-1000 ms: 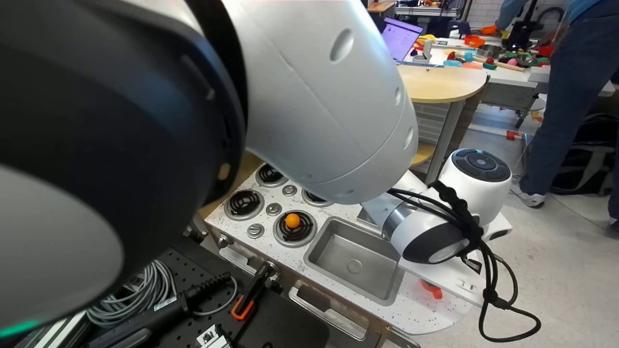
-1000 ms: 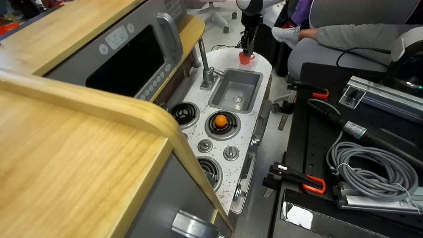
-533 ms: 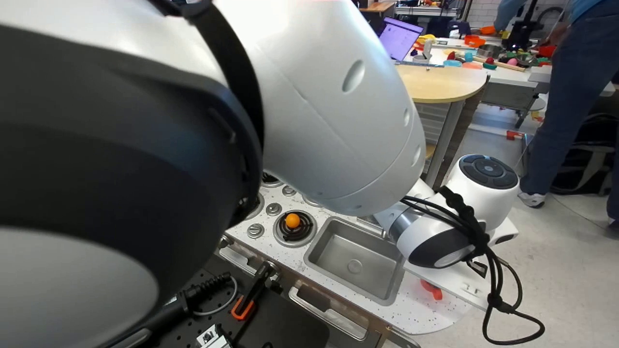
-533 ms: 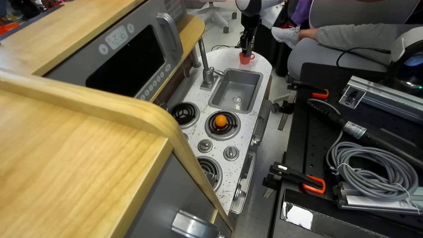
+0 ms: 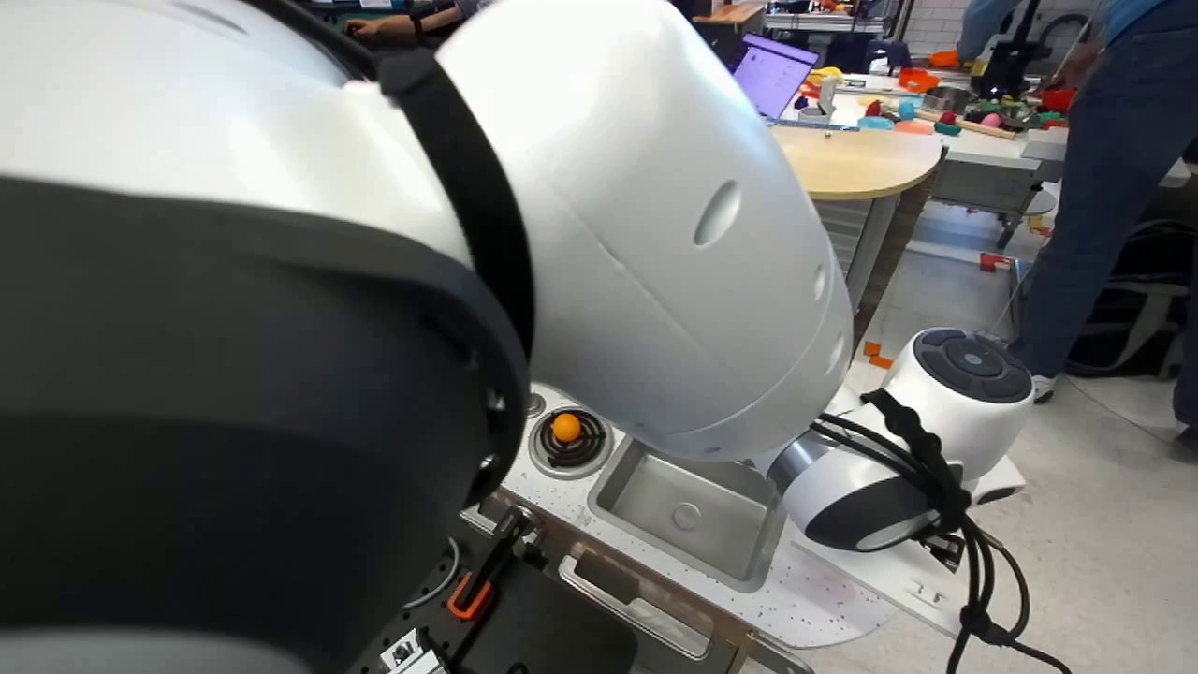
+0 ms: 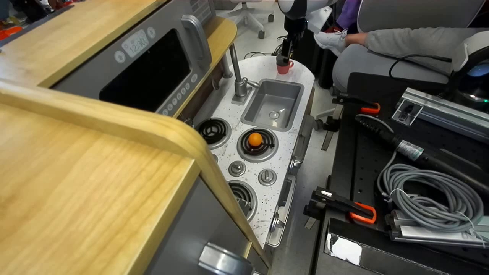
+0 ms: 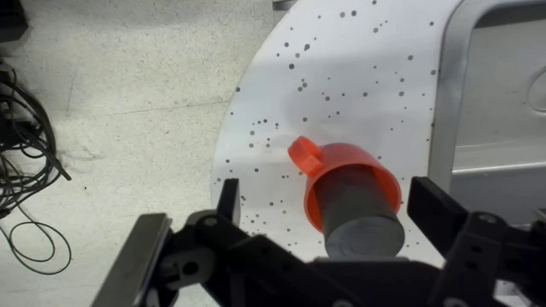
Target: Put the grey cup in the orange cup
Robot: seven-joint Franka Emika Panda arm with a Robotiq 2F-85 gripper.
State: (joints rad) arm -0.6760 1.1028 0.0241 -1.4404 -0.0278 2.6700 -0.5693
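On the rounded end of the speckled counter stands the orange cup (image 7: 343,153), its handle toward the upper left in the wrist view. The grey cup (image 7: 360,213) is upside down with its lower part inside the orange cup and its closed base facing my camera. My gripper (image 7: 325,192) is open around them, a finger to either side and apart from both cups. In an exterior view the grey cup (image 6: 282,60) rises above the rim of the orange cup (image 6: 283,70), partly behind the gripper (image 6: 287,55). My arm hides both cups in an exterior view (image 5: 861,505).
A steel sink (image 6: 273,105) lies beside the cups, with a faucet (image 6: 240,86) along its far side. An orange ball (image 6: 255,139) rests on a stove burner. The counter's curved edge (image 7: 213,170) drops to the floor near the cups.
My gripper has opened and let go of the grey cup, which stays in the orange cup. The arm has shifted and tilted slightly, down and right in an exterior view.
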